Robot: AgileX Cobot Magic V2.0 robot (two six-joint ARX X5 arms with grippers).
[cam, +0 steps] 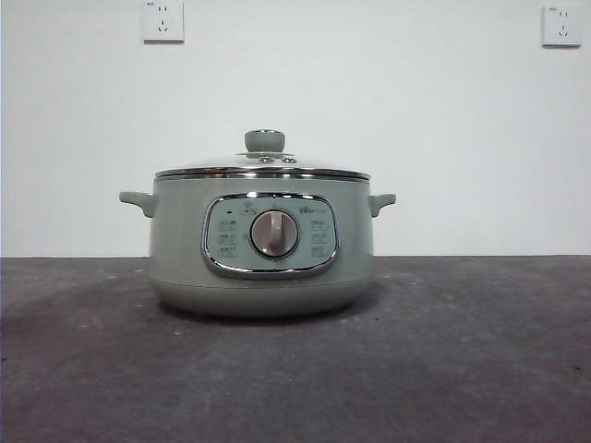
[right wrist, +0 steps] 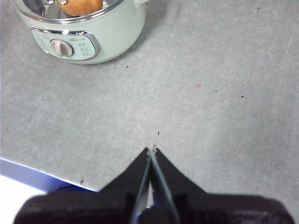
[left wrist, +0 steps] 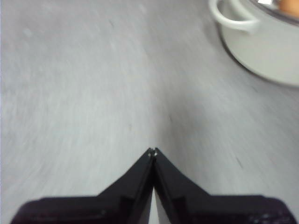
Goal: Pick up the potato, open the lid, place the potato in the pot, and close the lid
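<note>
The sage-green pot (cam: 263, 249) stands in the middle of the grey table with its dial facing the front camera. The glass lid (cam: 263, 168) sits closed on it, its green knob (cam: 264, 140) on top. The golden-brown potato (right wrist: 80, 6) lies inside the pot, seen through the lid in the right wrist view; a sliver of the potato (left wrist: 288, 4) also shows in the left wrist view. My left gripper (left wrist: 153, 151) is shut and empty above bare table, apart from the pot (left wrist: 266, 42). My right gripper (right wrist: 151, 150) is shut and empty near the table's edge, away from the pot (right wrist: 93, 35).
The grey table (cam: 462, 351) runs to a white wall with two sockets (cam: 162, 20). The table's edge (right wrist: 42, 179) with a blue strip shows in the right wrist view. Neither arm shows in the front view.
</note>
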